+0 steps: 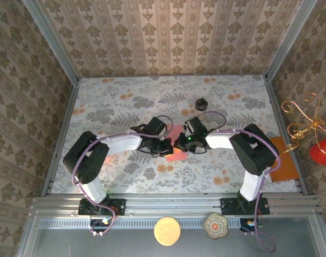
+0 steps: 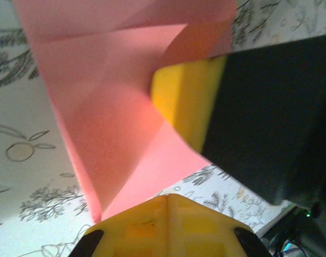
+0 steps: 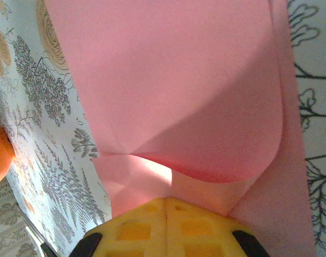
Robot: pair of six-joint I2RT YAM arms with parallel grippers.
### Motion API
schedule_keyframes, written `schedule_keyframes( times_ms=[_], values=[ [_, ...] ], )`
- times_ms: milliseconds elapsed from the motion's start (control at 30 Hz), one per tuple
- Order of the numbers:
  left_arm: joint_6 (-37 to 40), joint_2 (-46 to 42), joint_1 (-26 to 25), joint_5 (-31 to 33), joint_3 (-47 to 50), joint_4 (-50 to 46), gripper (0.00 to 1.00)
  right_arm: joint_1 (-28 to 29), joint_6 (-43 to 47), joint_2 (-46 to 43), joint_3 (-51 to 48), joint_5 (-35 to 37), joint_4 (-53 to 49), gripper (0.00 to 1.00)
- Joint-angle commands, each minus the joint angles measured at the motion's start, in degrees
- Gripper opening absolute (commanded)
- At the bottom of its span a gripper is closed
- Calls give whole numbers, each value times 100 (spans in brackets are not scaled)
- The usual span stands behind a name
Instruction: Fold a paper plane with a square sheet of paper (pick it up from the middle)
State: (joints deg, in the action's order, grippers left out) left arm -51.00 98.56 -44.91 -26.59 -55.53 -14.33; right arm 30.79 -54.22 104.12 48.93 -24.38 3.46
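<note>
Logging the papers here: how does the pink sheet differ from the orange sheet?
The pink sheet is creased and folded; the orange sheet lies flat. The pink sheet sits mid-table between the left gripper and right gripper; the orange sheet sits alone at the right edge. Both are plain.

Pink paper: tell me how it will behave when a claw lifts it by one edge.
Probably floppy: the pink paper sags in a soft curve in the right wrist view. Likely keeps folds: sharp creases cross it in the left wrist view. Seemingly thin and light, so a push may buckle it.
</note>
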Motion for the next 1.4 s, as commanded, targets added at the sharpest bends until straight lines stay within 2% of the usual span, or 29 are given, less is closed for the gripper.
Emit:
schedule_keyframes(
  times_ms=[0, 300, 900, 1233, 1367],
  values=[
    [55, 244, 44, -22, -214, -160, 1, -42, 20, 459, -243, 672, -933, 4],
    [95, 545, 61, 114, -312, -373, 0, -55, 33, 452, -226, 669, -951, 4],
    [-40, 429, 54, -2, 464, -406, 0, -57, 60, 504, -266, 742, -1054, 4],
    [-270, -246, 17, -52, 1222, -672, 0, -64, 91, 474, -256, 761, -1089, 4],
    [-177, -707, 78, 41, 1073, -675, 0, -64, 94, 443, -278, 759, -1065, 4]
  ],
)
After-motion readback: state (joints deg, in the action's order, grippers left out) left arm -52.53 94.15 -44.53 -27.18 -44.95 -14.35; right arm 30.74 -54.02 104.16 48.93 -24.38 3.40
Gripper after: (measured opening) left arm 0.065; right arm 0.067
